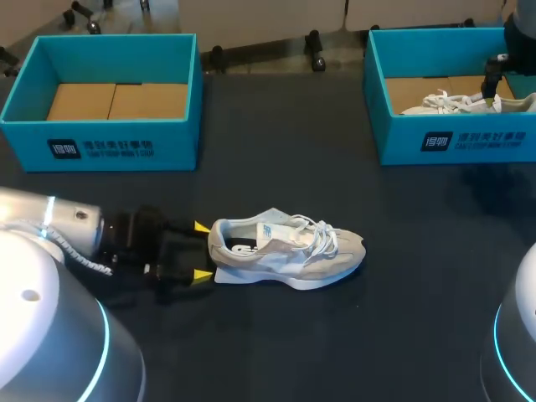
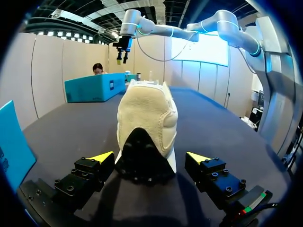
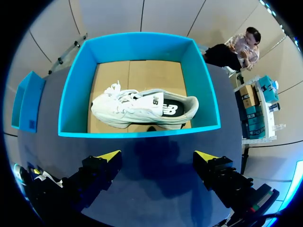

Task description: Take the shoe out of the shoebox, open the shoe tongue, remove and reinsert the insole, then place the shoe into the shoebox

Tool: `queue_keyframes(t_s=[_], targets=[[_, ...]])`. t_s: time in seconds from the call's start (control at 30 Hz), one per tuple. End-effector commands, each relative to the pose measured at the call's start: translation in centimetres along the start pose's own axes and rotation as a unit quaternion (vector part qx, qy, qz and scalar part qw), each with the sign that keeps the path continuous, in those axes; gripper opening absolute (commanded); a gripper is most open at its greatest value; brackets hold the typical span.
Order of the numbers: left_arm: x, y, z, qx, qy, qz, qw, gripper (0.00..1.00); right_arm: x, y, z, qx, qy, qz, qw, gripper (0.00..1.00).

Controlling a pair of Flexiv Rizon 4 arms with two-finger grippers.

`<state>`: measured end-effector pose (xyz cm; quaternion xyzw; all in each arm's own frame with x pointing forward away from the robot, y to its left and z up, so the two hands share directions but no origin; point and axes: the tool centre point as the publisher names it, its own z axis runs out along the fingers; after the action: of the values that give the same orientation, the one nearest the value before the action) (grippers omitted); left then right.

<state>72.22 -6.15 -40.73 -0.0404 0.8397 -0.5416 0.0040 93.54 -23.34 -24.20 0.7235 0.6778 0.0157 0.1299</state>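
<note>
Middle of the dark worktop [image 1: 276,335], toward my left side: a beige shoe [image 1: 289,249] stands upright on its sole, well apart from both boxes. Heel faces my left arm [image 1: 59,222], toe points toward my right. White laces lie loose over the tongue.

Left jaws: open, low to the worktop, one yellow fingertip [image 1: 201,226] on either side of the heel. From the left wrist, the shoe [image 2: 147,123] fills the space between the fingers, heel foremost, with its black heel patch nearest me. One fingertip [image 2: 102,156] sits just beside the heel. The other shows a sliver of worktop between it and the sole. No grip on the shoe.

Right jaws: open wide, holding nothing, hanging above the right box [image 1: 452,138] at the far right of the worktop. From the right wrist, I look straight down into this box [image 3: 137,47]; both fingers stand on the near side of its front wall.

Second shoe [image 1: 456,102] lies inside the right box on the brown cardboard floor. It is white [image 3: 142,109] and upright on its sole, laces at one end, dark lining showing at the collar.

Left box [image 1: 126,146], teal like the other, sits at the far left of the worktop. Its brown cardboard floor shows.
</note>
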Motion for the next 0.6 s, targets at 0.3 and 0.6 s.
queue_keyframes(t_s=[0.3,0.6], targets=[[-0.7,0.1,1.7,-0.001,-0.002,-0.002,1.000,1.00,0.0,-0.1,0.0,-0.001,0.000,0.001,1.000,1.00],[-0.4,-0.4,2.8,0.004,0.004,-0.003,1.000,1.00,0.0,-0.1,0.0,-0.001,0.000,0.001,1.000,1.00]])
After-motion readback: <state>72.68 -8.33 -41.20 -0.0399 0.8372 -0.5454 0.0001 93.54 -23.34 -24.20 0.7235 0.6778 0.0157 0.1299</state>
